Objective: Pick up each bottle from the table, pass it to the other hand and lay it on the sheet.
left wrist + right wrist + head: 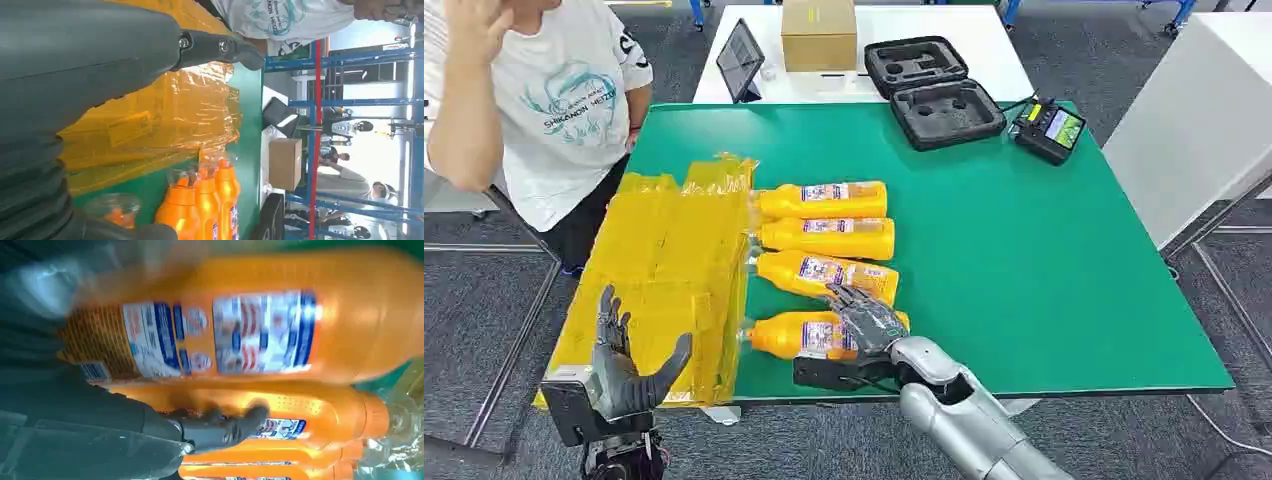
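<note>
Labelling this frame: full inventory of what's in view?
bottles: four, orange, lying in a row mid-table.
sheet: one, yellow, table's left part.
table: one, green top.
tablet: one, dark, far white table.
cardboard box: one, brown, far table.
foam case: one, black, open, far edge.
controller: one, black, far right.
person: one, white shirt, far left.
left hand: open, near sheet.
right hand: on nearest bottle.

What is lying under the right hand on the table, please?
The nearest bottle lies on its side under the right hand, its cap toward the sheet. The hand covers its base end, so whether the fingers grip it cannot be told.
</note>
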You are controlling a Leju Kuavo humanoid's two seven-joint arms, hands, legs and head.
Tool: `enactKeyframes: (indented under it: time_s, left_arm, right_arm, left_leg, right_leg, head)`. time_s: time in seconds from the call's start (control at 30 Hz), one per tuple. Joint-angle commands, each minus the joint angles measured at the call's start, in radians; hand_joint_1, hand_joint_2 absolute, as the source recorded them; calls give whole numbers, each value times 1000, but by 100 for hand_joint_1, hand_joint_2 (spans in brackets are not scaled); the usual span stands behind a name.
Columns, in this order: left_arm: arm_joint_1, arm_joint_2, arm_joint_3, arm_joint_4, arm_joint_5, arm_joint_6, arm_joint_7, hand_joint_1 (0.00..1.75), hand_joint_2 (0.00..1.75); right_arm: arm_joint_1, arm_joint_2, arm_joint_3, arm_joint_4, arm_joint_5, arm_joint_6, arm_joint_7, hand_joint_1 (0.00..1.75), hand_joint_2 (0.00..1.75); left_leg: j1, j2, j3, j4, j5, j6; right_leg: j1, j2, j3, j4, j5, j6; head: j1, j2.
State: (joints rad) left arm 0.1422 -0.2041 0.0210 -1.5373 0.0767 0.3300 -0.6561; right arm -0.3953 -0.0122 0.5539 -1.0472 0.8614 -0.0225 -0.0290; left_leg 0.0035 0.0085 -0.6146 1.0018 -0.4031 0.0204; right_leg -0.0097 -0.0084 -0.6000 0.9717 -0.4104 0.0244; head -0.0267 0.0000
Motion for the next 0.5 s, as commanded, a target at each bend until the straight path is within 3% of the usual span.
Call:
enactKeyframes:
  time_s: [0.03, 0.17, 0.5]
  left_arm:
    - [-5, -5, 26, 13, 7, -2, 4, 0, 175]
    - [4, -10, 35, 13, 11, -2, 3, 0, 175]
    - [9, -20, 62, 15, 8, -13, -3, 0, 175]
  right_arm:
    - [9, -28, 65, 98, -1, 28, 12, 145, 175]
    - [28, -46, 81, 69, 5, 40, 18, 169, 175]
    - [11, -33, 110, 131, -3, 78, -5, 171, 175]
  left_leg:
    - [1, -2, 4, -1, 0, -1]
    - [1, -2, 6, -1, -1, 0]
    - [1, -3, 9, -2, -2, -2]
  right_leg:
    - [1, -1, 4, -1, 0, -1]
    - [1, -1, 6, -2, -1, -1]
    - [1, -2, 10, -3, -1, -1]
  head:
    - [0, 0]
    - [0, 0]
    - [0, 0]
